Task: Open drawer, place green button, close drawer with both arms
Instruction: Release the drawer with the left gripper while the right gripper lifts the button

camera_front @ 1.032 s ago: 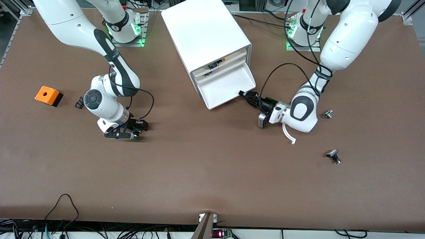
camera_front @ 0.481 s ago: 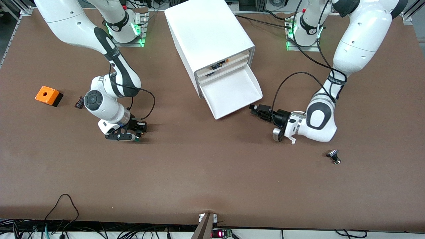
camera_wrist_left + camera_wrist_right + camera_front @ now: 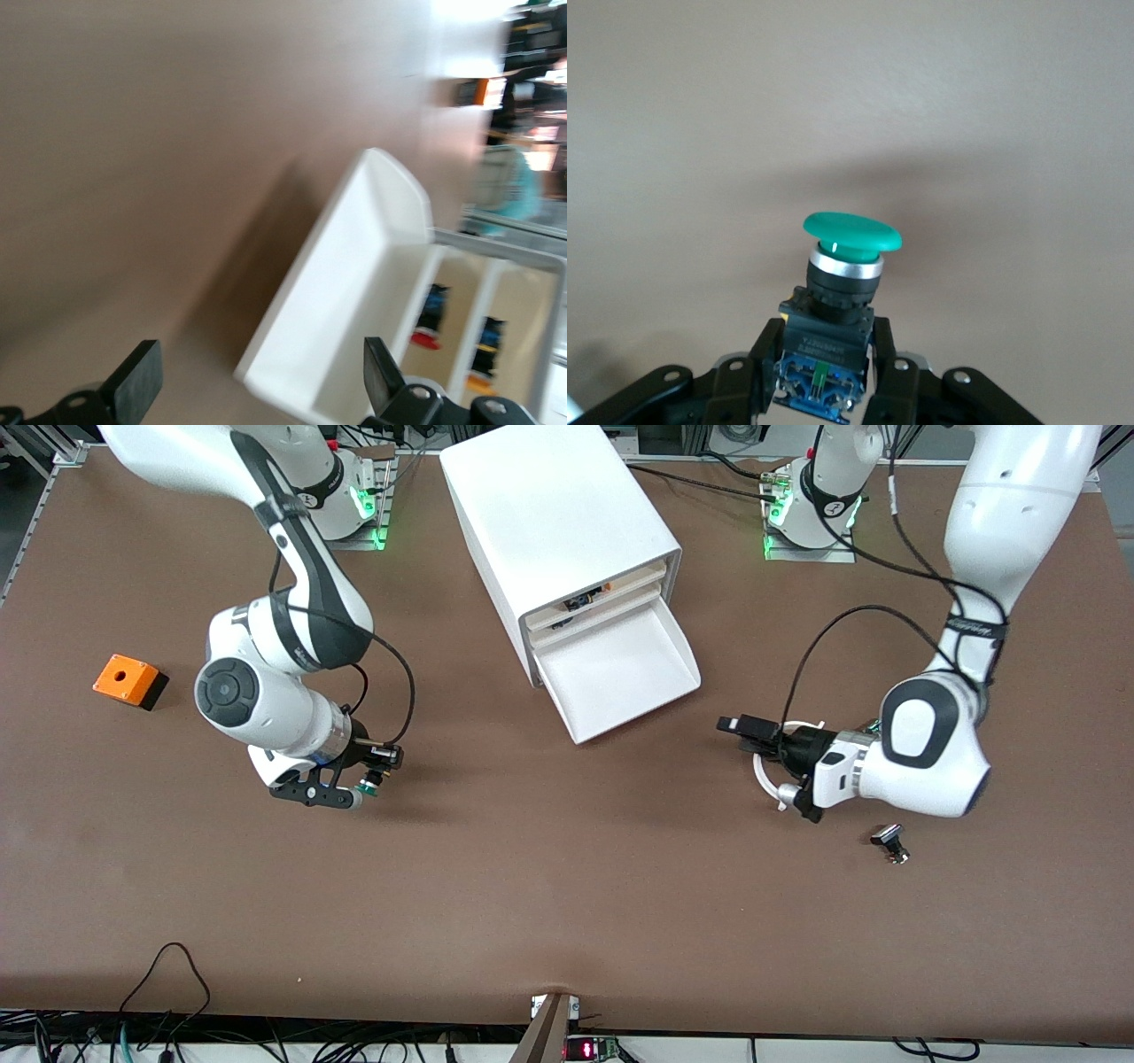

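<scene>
The right gripper [image 3: 368, 777] pinches the button [image 3: 840, 282] by its black-and-blue body, green cap pointing away from the jaws, lifted over bare table [image 3: 567, 886] toward the right arm's end. The left gripper [image 3: 733, 726], jaws spread wide and empty, hangs near the pulled-out drawer [image 3: 620, 669].

Both arms [image 3: 974, 505] are glossy white with black joint bands and loose black cables. Black two-finger grippers tip them. Green lights glow at the bases [image 3: 811, 509] flanking the cabinet [image 3: 558, 522].
</scene>
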{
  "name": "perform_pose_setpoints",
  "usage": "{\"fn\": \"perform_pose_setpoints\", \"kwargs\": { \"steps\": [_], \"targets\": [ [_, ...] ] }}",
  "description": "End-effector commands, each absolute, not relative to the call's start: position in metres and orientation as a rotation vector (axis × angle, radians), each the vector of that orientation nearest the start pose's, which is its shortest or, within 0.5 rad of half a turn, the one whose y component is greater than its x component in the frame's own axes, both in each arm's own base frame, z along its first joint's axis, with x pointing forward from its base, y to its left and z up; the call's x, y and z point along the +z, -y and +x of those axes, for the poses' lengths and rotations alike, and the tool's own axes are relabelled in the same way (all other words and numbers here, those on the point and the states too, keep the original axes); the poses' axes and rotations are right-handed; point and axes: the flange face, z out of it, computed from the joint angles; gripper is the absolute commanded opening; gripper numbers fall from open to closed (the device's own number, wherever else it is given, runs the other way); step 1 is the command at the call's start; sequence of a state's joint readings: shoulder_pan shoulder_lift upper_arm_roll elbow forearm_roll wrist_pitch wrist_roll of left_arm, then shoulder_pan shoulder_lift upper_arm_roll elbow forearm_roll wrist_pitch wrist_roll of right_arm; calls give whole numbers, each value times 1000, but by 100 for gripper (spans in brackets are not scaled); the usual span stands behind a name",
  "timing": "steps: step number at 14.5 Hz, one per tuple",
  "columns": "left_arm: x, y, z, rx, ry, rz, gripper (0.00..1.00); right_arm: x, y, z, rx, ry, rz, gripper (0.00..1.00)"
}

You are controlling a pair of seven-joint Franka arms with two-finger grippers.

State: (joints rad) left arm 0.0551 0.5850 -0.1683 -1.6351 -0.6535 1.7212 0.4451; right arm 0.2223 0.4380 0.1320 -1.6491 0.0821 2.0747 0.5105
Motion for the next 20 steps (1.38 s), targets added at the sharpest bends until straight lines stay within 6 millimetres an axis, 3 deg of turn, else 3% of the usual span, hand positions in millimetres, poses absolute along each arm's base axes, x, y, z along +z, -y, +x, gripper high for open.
{"fn": "perform_pose_setpoints", "kwargs": {
  "steps": [1,3,4,6,8,10,13,16,20],
  "targets": [
    [298,96,630,-515,306,2548,100,407,-277,620,61,-434,-2980,0],
    [315,81,629,-548,237,2694,100,445,-319,610,24,-544,-2948,0],
    [325,74,625,-579,210,2760,100,454,-348,598,21,-582,-2950,0],
    [345,53,619,-635,174,2869,100,457,-383,589,-29,-714,-2946,0],
    [368,32,613,-662,131,2940,100,456,-432,575,-27,-849,-2886,0],
    [383,-4,610,-652,75,2977,100,449,-479,564,-19,-995,-2812,0],
    [400,-26,604,-653,17,3029,100,421,-529,550,3,-1124,-2756,0],
    [412,-30,600,-659,-50,3077,100,386,-565,524,-26,-1227,-2742,0],
    [416,-38,596,-675,-107,3076,100,348,-595,500,7,-1362,-2685,0]
  ]
}}
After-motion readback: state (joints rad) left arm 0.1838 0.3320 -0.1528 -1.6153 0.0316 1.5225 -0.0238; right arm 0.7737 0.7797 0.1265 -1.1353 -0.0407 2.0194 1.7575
